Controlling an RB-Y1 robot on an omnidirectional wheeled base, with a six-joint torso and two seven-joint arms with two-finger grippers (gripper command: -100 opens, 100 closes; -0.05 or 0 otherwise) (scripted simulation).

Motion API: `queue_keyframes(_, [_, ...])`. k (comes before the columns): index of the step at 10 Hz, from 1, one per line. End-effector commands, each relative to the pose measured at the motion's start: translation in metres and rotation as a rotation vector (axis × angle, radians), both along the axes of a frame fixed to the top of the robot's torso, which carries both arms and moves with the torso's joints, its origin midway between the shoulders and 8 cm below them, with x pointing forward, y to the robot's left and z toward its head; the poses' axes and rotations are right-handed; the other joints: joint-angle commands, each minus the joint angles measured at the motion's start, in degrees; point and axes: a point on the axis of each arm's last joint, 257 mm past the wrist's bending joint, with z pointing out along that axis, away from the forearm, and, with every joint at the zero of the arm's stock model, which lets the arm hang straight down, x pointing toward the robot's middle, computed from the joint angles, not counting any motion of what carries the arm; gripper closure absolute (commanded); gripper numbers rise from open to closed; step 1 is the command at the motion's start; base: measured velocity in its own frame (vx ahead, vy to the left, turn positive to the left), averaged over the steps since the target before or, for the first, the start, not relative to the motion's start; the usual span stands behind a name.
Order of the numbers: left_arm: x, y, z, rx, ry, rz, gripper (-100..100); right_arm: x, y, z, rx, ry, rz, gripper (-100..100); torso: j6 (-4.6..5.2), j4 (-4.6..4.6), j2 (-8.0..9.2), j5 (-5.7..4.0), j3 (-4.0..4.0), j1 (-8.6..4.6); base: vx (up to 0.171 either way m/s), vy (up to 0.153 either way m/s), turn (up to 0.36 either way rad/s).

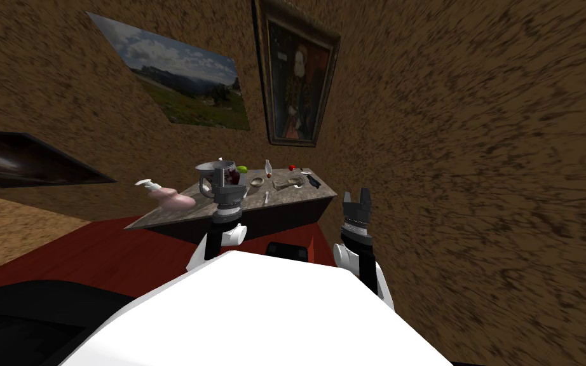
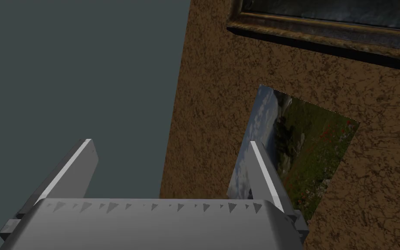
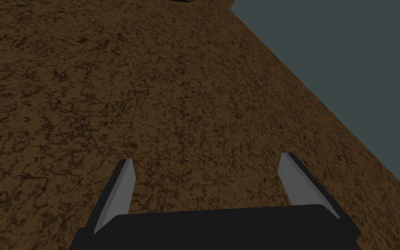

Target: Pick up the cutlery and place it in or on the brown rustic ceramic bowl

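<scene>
A small pale piece of cutlery (image 1: 266,198) lies near the front edge of the grey table (image 1: 177,215). Just behind it sits a small brownish bowl (image 1: 257,182). My left gripper (image 1: 229,168) is raised in front of the table's middle, short of both; in the left wrist view the left gripper (image 2: 169,142) is open with nothing between its fingers. My right gripper (image 1: 356,194) is held up beyond the table's right end, and the right wrist view shows the right gripper (image 3: 207,157) open and empty too.
The table also bears a pink pump bottle (image 1: 172,197), a grey jug (image 1: 211,176), a green apple (image 1: 242,169), a white bottle (image 1: 268,167), a small red thing (image 1: 292,168), a flat dish (image 1: 288,183) and a black object (image 1: 313,180). Brown walls stand close behind and to the right. The floor (image 1: 82,254) is red.
</scene>
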Motion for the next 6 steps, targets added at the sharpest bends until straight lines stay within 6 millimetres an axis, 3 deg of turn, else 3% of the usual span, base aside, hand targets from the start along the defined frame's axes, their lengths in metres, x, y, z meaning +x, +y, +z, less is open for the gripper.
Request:
queue_keyframes(1, [0.005, -0.006, -0.003, 0.038, 0.024, -0.015, -100, 0.000, 0.000, 0.000, 0.000, 0.000, 0.000, 0, 0.00, 0.00, 0.00, 0.00, 0.00, 0.00, -0.009, 0.011, 0.053])
queue_keyframes(6, [0.027, -0.027, -0.023, 0.155, 0.128, -0.058, -100, 0.000, 0.000, 0.000, 0.000, 0.000, 0.000, 0, 0.00, 0.02, 0.07, 0.03, 0.04, 0.11, -0.019, 0.022, 0.057])
